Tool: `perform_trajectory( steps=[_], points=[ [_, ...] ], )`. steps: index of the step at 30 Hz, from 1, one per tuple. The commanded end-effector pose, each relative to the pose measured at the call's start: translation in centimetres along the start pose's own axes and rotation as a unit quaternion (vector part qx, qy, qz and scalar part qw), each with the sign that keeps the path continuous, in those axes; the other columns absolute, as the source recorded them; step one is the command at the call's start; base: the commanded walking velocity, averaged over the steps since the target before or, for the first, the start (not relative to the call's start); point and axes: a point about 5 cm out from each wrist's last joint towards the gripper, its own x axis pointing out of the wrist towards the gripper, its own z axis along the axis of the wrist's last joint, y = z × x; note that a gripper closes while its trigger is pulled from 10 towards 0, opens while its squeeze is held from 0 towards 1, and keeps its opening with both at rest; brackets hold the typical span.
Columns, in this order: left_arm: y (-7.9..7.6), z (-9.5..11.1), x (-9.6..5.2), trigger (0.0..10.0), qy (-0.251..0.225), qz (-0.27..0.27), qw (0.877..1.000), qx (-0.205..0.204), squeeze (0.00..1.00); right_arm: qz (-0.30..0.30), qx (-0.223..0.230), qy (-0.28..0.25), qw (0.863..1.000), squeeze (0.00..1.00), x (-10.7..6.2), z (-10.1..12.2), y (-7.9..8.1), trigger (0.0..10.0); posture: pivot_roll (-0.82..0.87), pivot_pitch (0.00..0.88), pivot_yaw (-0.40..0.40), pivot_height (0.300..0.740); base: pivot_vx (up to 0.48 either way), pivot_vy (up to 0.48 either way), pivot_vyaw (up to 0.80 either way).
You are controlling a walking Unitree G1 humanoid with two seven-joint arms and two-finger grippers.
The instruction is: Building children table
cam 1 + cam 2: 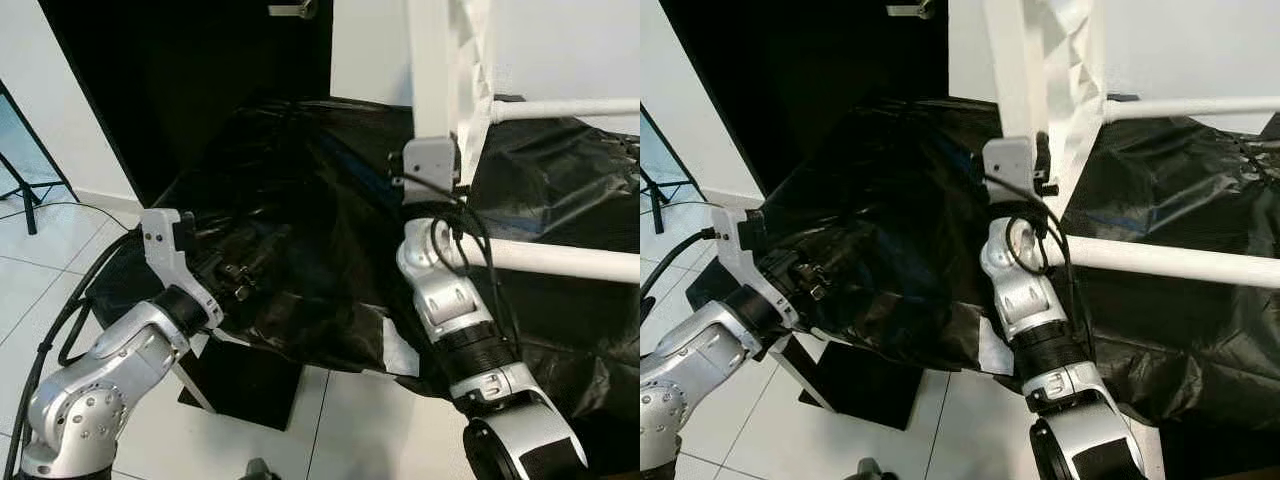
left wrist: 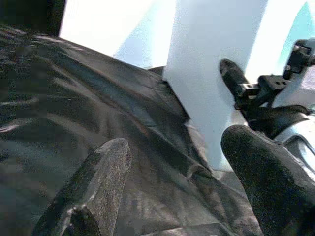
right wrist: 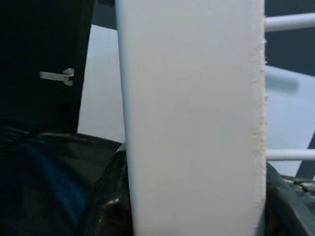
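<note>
A white upright board (image 1: 430, 70) of the children's table stands on a surface draped in black plastic sheeting (image 1: 300, 230). Two white round bars (image 1: 560, 260) run off to the right from the frame. My right gripper (image 1: 438, 142) reaches to the board well above its foot. In the right wrist view its fingers (image 3: 288, 201) flank the board (image 3: 192, 118) on both sides, shut on it. My left gripper (image 1: 238, 280) hovers low over the plastic to the left, open with nothing between its fingers (image 2: 98, 182). It points toward the board (image 2: 211, 64).
A dark door with a lever handle (image 1: 290, 10) stands behind the covered surface. White tiled floor (image 1: 330, 430) lies in front. A black stand leg (image 1: 30, 190) and a cable are at the far left. White wall fills the back right.
</note>
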Motion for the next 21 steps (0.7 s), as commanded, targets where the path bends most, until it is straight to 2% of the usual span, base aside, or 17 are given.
perform_trajectory(
  steps=[1, 3, 4, 5, 9, 13, 19, 21],
  points=[
    [-1.8, 0.0, 0.1, 10.0, 0.001, -0.16, 0.987, 0.005, 0.0, 0.018, 0.051, -0.079, 0.995, 0.0, 1.0, 4.1, 0.0, 10.0, -0.04, 0.0, -0.024, 0.74, 0.0, 0.0, 0.0],
    [-1.9, -0.1, 0.2, 10.0, -0.001, -0.161, 0.987, 0.003, 0.0, 0.037, 0.068, -0.075, 0.994, 0.0, 1.0, 4.1, 0.1, 10.0, -0.04, 0.0, -0.025, 0.74, 0.0, 0.0, 0.0],
    [-2.0, 0.0, 0.2, 10.0, -0.003, -0.163, 0.987, 0.004, 0.0, 0.085, 0.116, -0.072, 0.987, 0.0, 0.4, 3.7, 0.4, 10.0, -0.04, 0.0, -0.029, 0.74, 0.0, 0.0, 0.0],
    [-2.1, 0.0, 0.2, 10.0, -0.003, -0.163, 0.987, 0.004, 0.0, 0.1, 0.135, -0.07, 0.983, 0.0, 0.2, 3.5, 0.5, 10.0, -0.04, 0.0, -0.028, 0.74, 0.0, 0.0, 0.0],
    [-2.2, 0.0, 0.2, 10.0, -0.003, -0.164, 0.986, 0.006, 0.0, 0.123, 0.16, -0.061, 0.978, 0.0, -0.9, 2.3, 0.4, 10.0, -0.03, 0.0, -0.029, 0.74, 0.0, 0.0, 0.0],
    [-2.3, -0.1, 0.1, 10.0, -0.001, -0.165, 0.986, 0.005, 0.0, 0.136, 0.166, -0.05, 0.975, 0.0, -1.8, 1.2, 0.3, 10.0, -0.03, 0.0, -0.025, 0.74, 0.0, 0.0, 0.0],
    [-2.3, -0.2, 0.0, 10.0, 0.004, -0.166, 0.986, 0.007, 0.0, 0.129, 0.176, -0.025, 0.976, 0.0, -2.5, -0.2, -0.1, 10.0, -0.03, 0.0, -0.017, 0.74, 0.0, 0.0, 0.0],
    [-2.3, -0.3, 0.1, 10.0, 0.007, -0.169, 0.986, 0.009, 0.0, 0.134, 0.194, -0.003, 0.972, 0.0, -3.5, -1.9, -0.2, 10.0, -0.03, 0.0, -0.011, 0.74, 0.0, 0.0, 0.0]
  ],
)
